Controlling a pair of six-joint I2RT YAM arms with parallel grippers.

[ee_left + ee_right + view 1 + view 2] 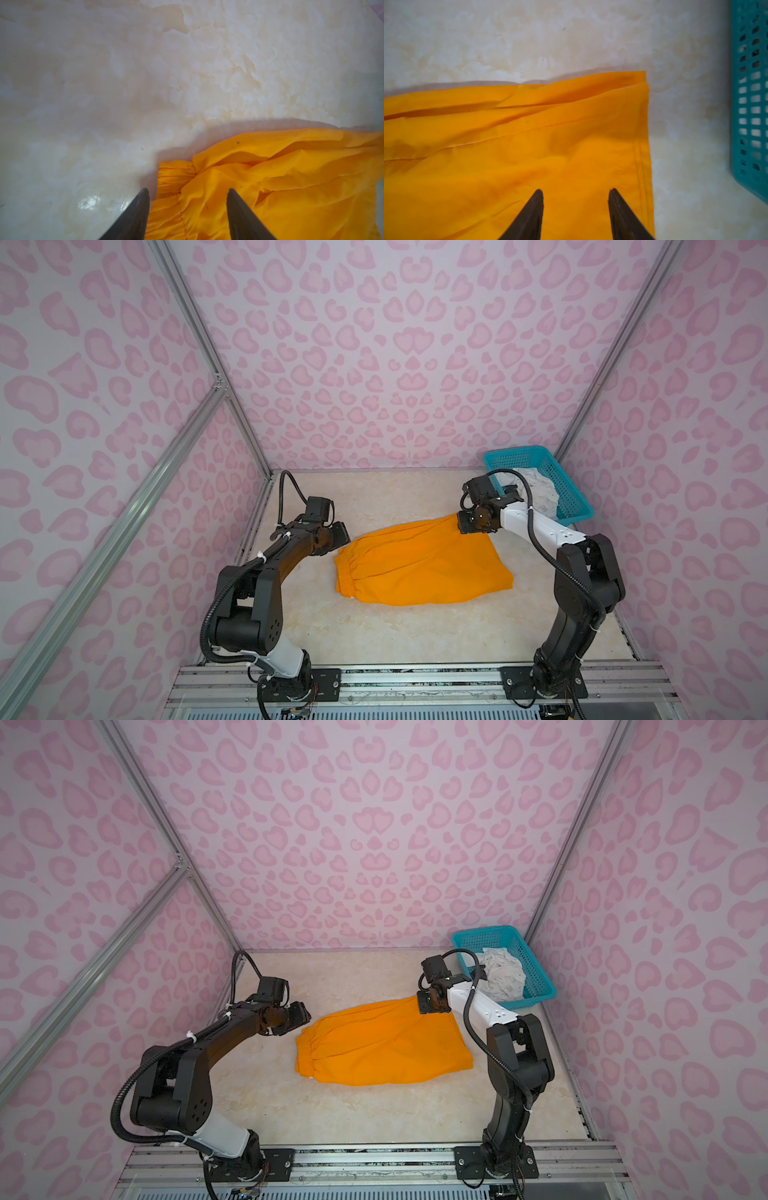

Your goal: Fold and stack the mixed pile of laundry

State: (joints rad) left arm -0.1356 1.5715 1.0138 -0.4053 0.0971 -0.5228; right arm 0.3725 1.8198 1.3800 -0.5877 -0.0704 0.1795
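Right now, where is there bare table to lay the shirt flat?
Widest: the table between the shorts and the front rail. A second strip runs between shorts and back wall. Crowded: far right corner, with basket, shirt and right arm.

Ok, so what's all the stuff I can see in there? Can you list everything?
shorts: one, bright orange, spread out mid-table
T-shirt: one, white with grey print, crumpled in the basket
basket: one, teal with holes, far right corner of the table
table: one, cream marble look, under everything
walls: three, pink spotted, around the table
metal frame: several bars, silver, along the walls
arms: two, black and white, left arm and right arm bolted at the near edge
left gripper: one, dark, open over the shorts' waistband
right gripper: one, dark, open over the shorts' hem end
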